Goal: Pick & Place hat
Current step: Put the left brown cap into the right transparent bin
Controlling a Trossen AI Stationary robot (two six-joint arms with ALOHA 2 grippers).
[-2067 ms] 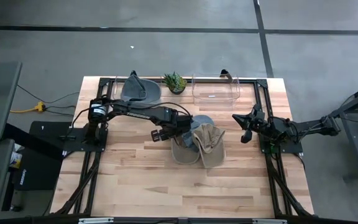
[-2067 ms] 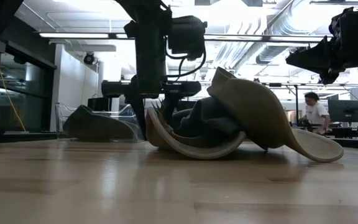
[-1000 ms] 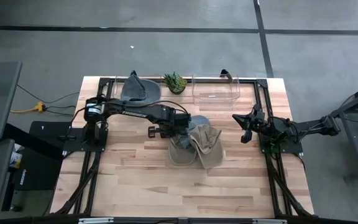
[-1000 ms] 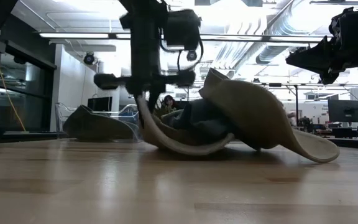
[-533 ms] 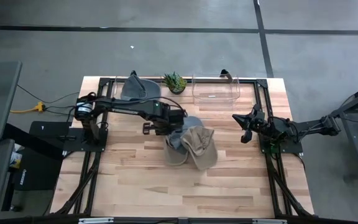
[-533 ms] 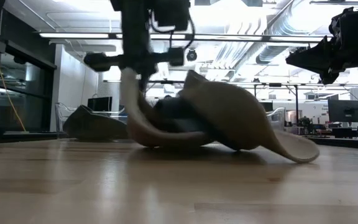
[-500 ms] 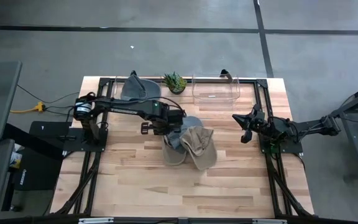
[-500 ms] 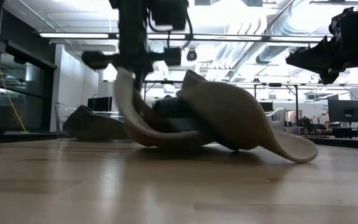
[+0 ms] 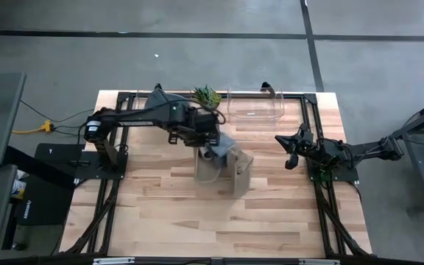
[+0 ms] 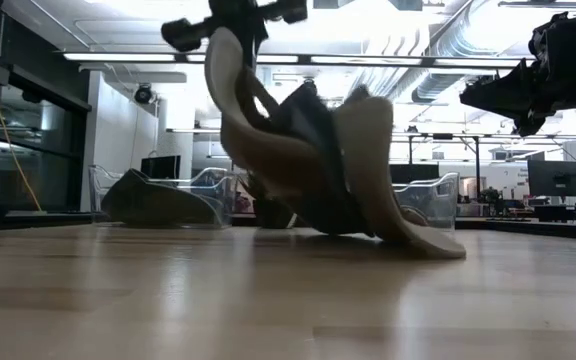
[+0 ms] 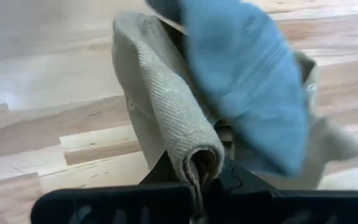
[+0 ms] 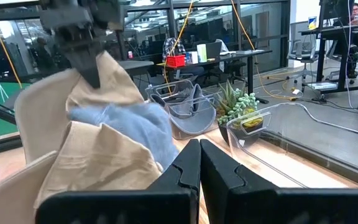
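Observation:
Two brimmed hats of tan and blue-grey cloth [image 11: 247, 81], bunched together, hang tipped up at the table's middle. My left gripper [image 9: 208, 146] is above them, shut on the tan cloth, and shows at the top of the low view [image 10: 236, 25]. The hats' lower brim end [image 10: 438, 245] rests on the wood. My right gripper [image 9: 287, 151] waits shut over the table's right side, touching nothing; its wrist view shows the hats [image 12: 104, 137] from the side. My left gripper pinches a folded-over part of the soft tan cloth [image 11: 194, 155] between its two fingers, coming steeply from above. The hats hang below the fingers, tilted on edge, with their opposite brim end [image 10: 443, 248] on the table.
At the far edge stand a clear bin holding a grey hat [image 9: 164, 107], a small potted plant [image 9: 207, 96] and a second clear bin [image 9: 255, 107]. Bare wood lies along the near half of the table [image 9: 212, 221]. Black frame rails run down both sides.
My left gripper has shut on the tan cloth and risen. The held side of the hats has gone up with it and the hats have tipped from lying nearly flat to standing on edge, while their opposite brim end has stayed on the table and slid a little leftward.

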